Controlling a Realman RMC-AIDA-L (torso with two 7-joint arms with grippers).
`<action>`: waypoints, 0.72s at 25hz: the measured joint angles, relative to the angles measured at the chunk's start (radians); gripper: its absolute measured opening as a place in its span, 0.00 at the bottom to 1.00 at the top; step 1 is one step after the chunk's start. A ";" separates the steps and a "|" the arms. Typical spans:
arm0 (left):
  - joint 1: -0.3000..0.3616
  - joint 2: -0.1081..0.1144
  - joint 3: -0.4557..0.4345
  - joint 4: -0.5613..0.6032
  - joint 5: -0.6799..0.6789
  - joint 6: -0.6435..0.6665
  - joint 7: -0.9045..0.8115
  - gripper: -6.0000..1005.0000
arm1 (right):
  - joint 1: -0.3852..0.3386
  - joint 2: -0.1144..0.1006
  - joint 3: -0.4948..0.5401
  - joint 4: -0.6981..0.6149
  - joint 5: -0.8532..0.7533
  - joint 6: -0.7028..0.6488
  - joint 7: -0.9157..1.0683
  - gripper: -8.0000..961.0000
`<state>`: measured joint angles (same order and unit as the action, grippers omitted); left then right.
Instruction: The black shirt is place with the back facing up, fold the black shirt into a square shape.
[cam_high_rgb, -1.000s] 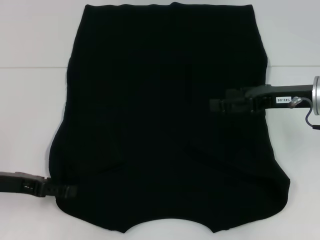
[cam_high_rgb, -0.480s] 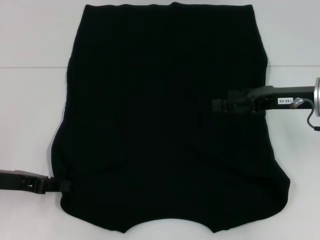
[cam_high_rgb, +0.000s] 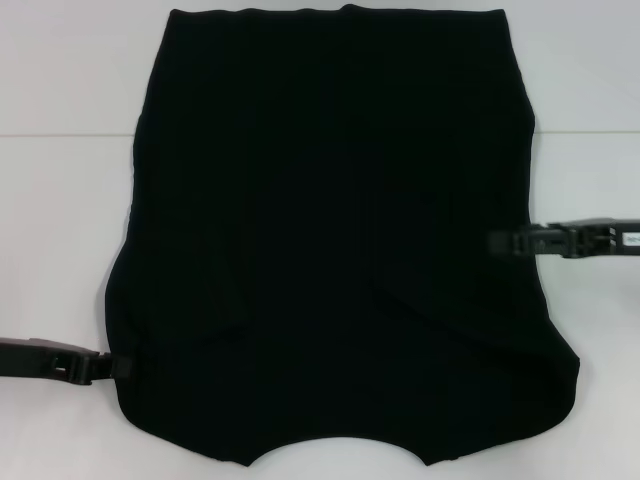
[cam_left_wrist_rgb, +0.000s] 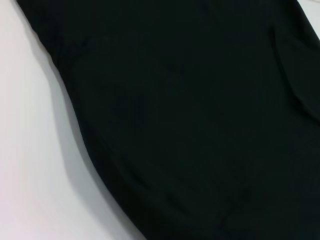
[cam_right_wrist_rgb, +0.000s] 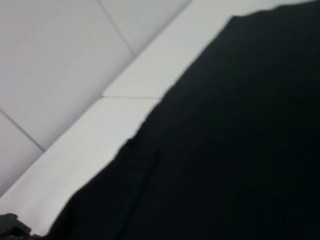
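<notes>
Shirt folding looks like it's right at the start of a side fold, going by how things sit. The black shirt (cam_high_rgb: 335, 240) is spread flat across the white table (cam_high_rgb: 60, 90), covering most of the middle of it, with the neckline cutout at the near edge and the straight hem at the far edge. Plain black all over, no lettering showing, just a few soft creases low down.

The left hand (cam_high_rgb: 118, 368) is down low at the shirt's near-left corner, tip touching or just about touching the sleeve edge. Can't tell if it's got cloth pinched or how far open it is, everything's black on black. The right hand (cam_high_rgb: 505, 242) sits at the shirt's right edge about mid-height, tip just over the cloth; it's not holding cloth yet, but same deal, can't tell how far open it is.

My guess for the next move: both need a solid pinch on an edge, then lift and carry it across toward the middle without dragging the rest of the shirt.
</notes>
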<state>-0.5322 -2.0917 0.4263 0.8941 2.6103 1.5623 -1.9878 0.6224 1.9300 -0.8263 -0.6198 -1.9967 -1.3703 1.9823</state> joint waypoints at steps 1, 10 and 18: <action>0.000 0.000 0.000 0.001 -0.001 0.000 0.000 0.15 | -0.011 -0.008 0.001 0.000 -0.004 -0.007 0.018 0.91; 0.002 -0.002 -0.003 0.000 -0.015 -0.002 0.000 0.08 | -0.100 -0.056 0.018 0.009 -0.091 -0.053 0.137 0.84; -0.001 -0.002 0.002 -0.001 -0.015 -0.013 0.000 0.08 | -0.092 -0.052 0.029 0.059 -0.167 -0.064 0.155 0.77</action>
<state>-0.5334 -2.0939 0.4287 0.8928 2.5951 1.5493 -1.9880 0.5306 1.8781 -0.7978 -0.5606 -2.1642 -1.4340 2.1374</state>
